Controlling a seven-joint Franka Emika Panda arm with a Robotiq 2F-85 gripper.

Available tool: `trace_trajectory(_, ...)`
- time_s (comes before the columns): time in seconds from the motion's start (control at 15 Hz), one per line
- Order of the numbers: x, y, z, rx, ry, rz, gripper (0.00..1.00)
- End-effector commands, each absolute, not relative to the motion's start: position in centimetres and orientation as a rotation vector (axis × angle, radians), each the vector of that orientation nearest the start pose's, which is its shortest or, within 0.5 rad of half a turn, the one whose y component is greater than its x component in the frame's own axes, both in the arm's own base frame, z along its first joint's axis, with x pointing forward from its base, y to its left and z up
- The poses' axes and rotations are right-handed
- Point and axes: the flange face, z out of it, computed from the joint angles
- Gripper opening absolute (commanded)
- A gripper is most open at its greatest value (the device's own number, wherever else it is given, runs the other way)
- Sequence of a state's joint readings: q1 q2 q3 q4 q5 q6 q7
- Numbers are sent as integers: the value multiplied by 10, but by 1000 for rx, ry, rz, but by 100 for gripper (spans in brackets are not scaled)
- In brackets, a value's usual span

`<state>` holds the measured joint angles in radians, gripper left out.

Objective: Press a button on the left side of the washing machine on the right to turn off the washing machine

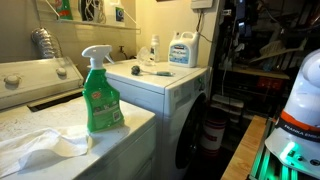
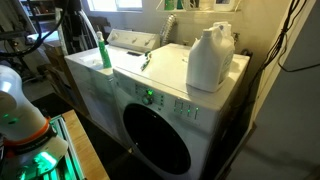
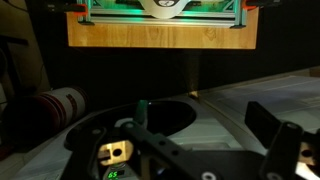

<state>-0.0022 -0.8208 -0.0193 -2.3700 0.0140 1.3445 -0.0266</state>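
Note:
The washing machine (image 2: 205, 125) is a white front-loader with a large dark round door (image 2: 157, 140), seen in both exterior views (image 1: 185, 95). Its control strip above the door has a green lit display (image 2: 150, 97) toward the left end. My gripper (image 3: 203, 125) shows clearly only in the wrist view, where its two dark fingers stand wide apart with nothing between them. It hangs high above a dark round opening (image 3: 150, 115) and touches nothing. The white arm (image 2: 18, 100) stands off to the side of the machine.
A white jug (image 2: 211, 58) and small items lie on the washer's top. A green spray bottle (image 1: 101, 92) and a white cloth (image 1: 40, 145) sit on the neighbouring white appliance. That appliance is a knobbed top-loader (image 2: 133, 40). A wooden platform (image 3: 160, 28) carries the robot base.

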Motion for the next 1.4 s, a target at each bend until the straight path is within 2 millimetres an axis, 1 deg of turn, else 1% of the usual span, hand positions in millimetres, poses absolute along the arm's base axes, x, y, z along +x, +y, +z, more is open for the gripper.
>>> trace_trajectory(0.0,270,-21,558,-3117,-34,294,100)
trace_trajectory(0.13,278,-33,541,-3184,-86,238,100)
trace_trajectory(0.2,283,-39,531,-3191,-107,225,100)
trace_trajectory(0.33,292,-46,505,-3200,-150,175,100)
trace_trajectory(0.6,306,-60,452,-3149,-195,84,100)
trace_trajectory(0.67,308,-59,439,-3114,-286,64,100)
trace_trajectory(0.87,309,-67,401,-3075,-372,39,100)
trace_trajectory(0.93,320,-73,401,-3059,-409,22,100)
trace_trajectory(1.07,329,-79,389,-3032,-447,-10,100)
trace_trajectory(1.13,332,-82,382,-3018,-459,-14,100)
trace_trajectory(1.2,325,-77,397,-3057,-425,-7,100)
trace_trajectory(1.33,330,-81,388,-3042,-442,-2,100)
